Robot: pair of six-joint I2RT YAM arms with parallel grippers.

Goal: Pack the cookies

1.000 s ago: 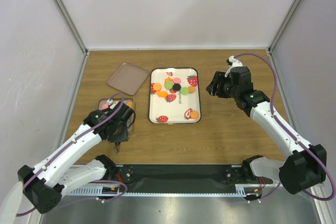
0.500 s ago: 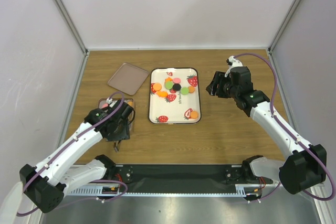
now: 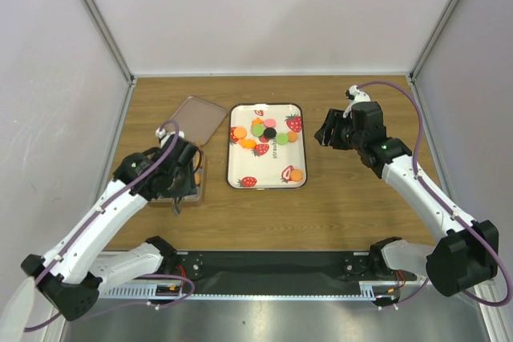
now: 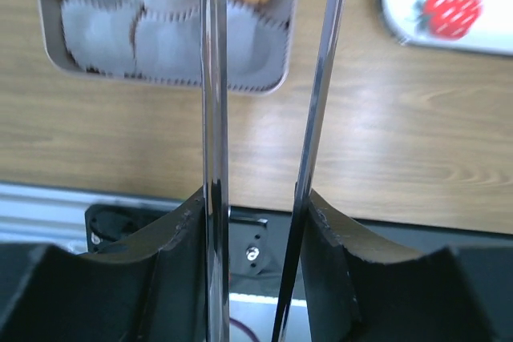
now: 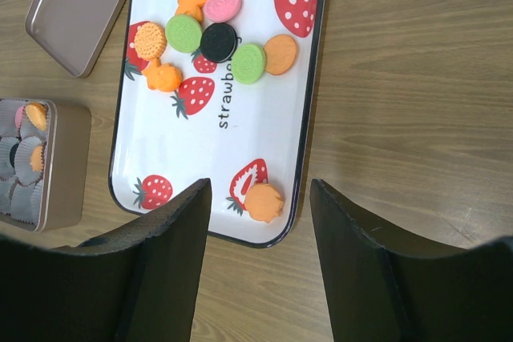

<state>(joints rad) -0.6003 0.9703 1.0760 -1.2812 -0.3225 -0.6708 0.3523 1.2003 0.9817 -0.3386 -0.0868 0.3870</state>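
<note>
Mostly orange cookies, 2 green, 1 pink, 1 black

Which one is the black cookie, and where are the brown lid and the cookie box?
black cookie [image 5: 219,38]: right wrist view, its centre.
lid [image 5: 78,10]: right wrist view, its flat middle.
box [image 5: 68,167]: right wrist view, its outer side wall.

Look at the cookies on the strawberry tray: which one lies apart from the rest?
The orange cookie at the tray's near right corner, beside a printed strawberry. The other cookies sit bunched at the far end.
</note>
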